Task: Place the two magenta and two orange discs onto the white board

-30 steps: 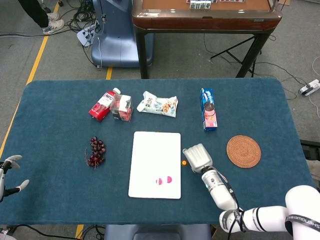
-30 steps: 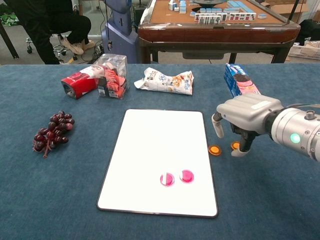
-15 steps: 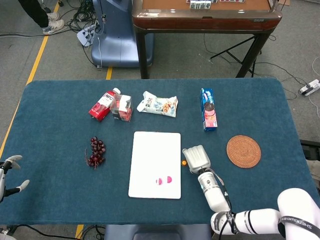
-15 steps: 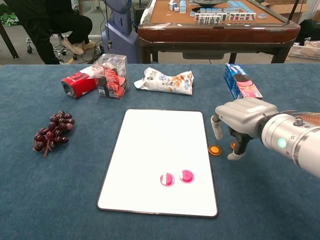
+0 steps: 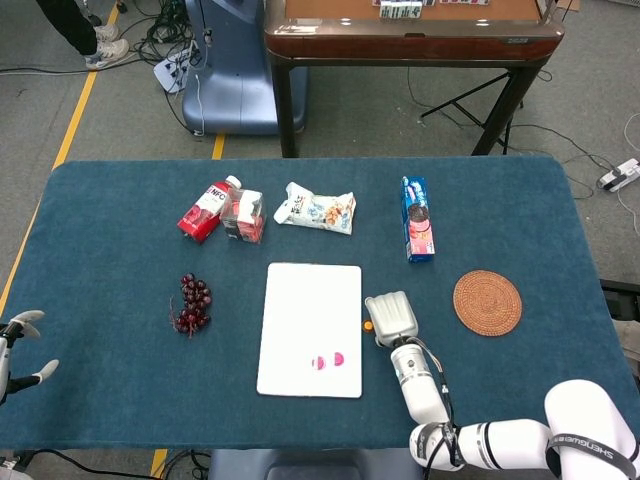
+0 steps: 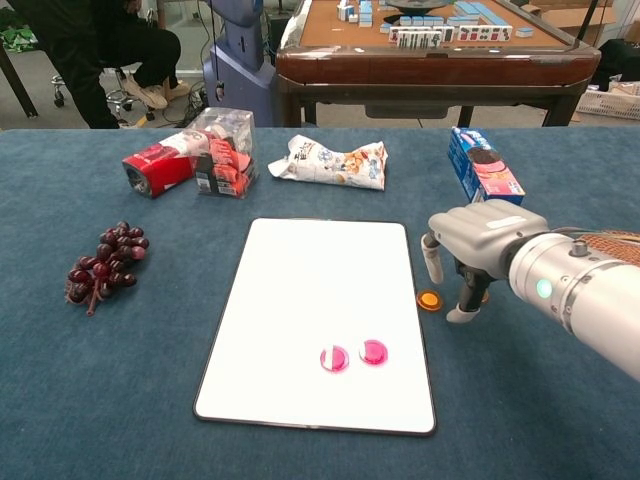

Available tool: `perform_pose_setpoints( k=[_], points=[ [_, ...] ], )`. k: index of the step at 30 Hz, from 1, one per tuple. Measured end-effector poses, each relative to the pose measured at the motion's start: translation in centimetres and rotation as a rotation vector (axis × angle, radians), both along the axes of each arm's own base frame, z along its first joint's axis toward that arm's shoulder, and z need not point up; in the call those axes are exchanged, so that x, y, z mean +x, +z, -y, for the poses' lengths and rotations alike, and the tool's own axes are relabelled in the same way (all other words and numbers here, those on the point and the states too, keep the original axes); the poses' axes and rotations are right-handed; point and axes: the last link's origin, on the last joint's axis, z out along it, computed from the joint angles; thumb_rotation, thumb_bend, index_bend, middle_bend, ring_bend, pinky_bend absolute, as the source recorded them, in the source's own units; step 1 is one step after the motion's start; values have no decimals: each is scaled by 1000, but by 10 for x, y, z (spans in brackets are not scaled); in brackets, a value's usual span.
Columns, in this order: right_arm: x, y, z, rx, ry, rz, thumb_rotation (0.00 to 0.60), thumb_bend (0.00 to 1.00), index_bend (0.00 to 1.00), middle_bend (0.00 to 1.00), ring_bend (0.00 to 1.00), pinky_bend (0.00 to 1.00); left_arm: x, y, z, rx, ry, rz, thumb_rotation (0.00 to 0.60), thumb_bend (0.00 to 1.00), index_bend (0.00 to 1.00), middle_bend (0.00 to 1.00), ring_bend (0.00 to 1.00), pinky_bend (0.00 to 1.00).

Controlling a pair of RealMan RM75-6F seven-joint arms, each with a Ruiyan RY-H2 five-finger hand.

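your white board (image 6: pixel 315 300) lies flat on the blue tablecloth (image 6: pixel 120 380), and everything here is placed from it. two magenta discs (image 6: pixel 353 355) already sit on the board, side by side in its near half, toward the right edge. one orange disc (image 6: pixel 429 300) rests on the cloth just off the board's right edge, about level with its middle; in the head view it shows as a small orange dot (image 5: pixel 367 325) beside the same edge. a second orange disc (image 6: pixel 484 295) peeks out a little further right, mostly hidden behind your fingers, so only a sliver of it is visible.

your right hand (image 6: pixel 470 245) hangs just to the right of the board, over those orange discs, palm down with the fingers (image 6: pixel 462 300) pointing at the cloth and spread apart. it holds nothing; the fingers straddle the discs, and you cannot tell from either view whether a fingertip touches the cloth or a disc. your left hand (image 5: pixel 22 345) sits far to the left of the board at the table's edge, fingers apart and holding nothing.

left of the board lies a bunch of dark grapes (image 6: pixel 100 267). beyond its far edge are a red carton (image 6: pixel 160 165), a clear snack pack (image 6: pixel 225 150) and a white snack bag (image 6: pixel 330 162). a blue cookie box (image 6: pixel 480 165) lies beyond the far right corner, and a round woven coaster (image 5: pixel 487 302) is well to the right.
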Motion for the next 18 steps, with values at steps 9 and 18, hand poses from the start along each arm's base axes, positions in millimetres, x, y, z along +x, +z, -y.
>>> perform_pose_setpoints(
  k=[9,18],
  points=[
    [3,-6,2,7,-26,30,600,112,467,1000,1000,1000,0,0,0,-1,-1,1,600,25,348,471,400,544],
    [4,-9,4,11,-57,69,600,126,467,1000,1000,1000,0,0,0,-1,-2,1,600,26,348,471,400,544]
  ],
)
